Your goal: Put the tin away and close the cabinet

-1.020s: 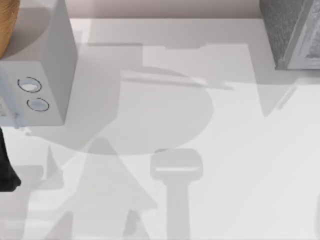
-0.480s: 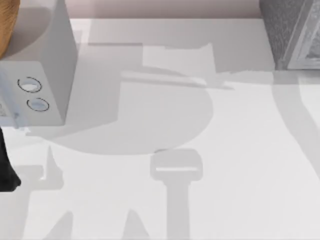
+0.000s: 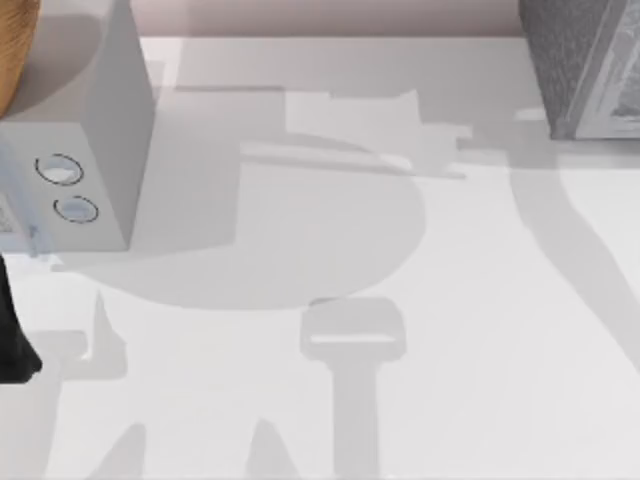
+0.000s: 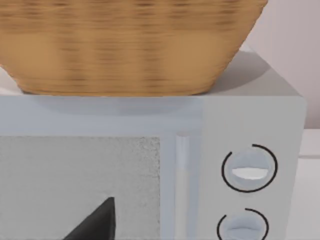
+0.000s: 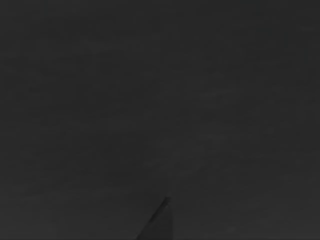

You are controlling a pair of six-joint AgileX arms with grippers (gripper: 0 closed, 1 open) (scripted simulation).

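Dark grey speckled cabinet (image 3: 580, 65) sitting top right | left arm (image 3: 12, 330) idling at left edge — claw state unreadable | right wrist view dark

The cabinet (image 3: 585, 65) stands at the table's (image 3: 480, 350) far right corner, well apart from the box with two dials (image 3: 75, 150) at the far left. A basket (image 4: 125, 45) rests on top of that box (above its dials (image 4: 248, 170)). The right wrist view is dark.
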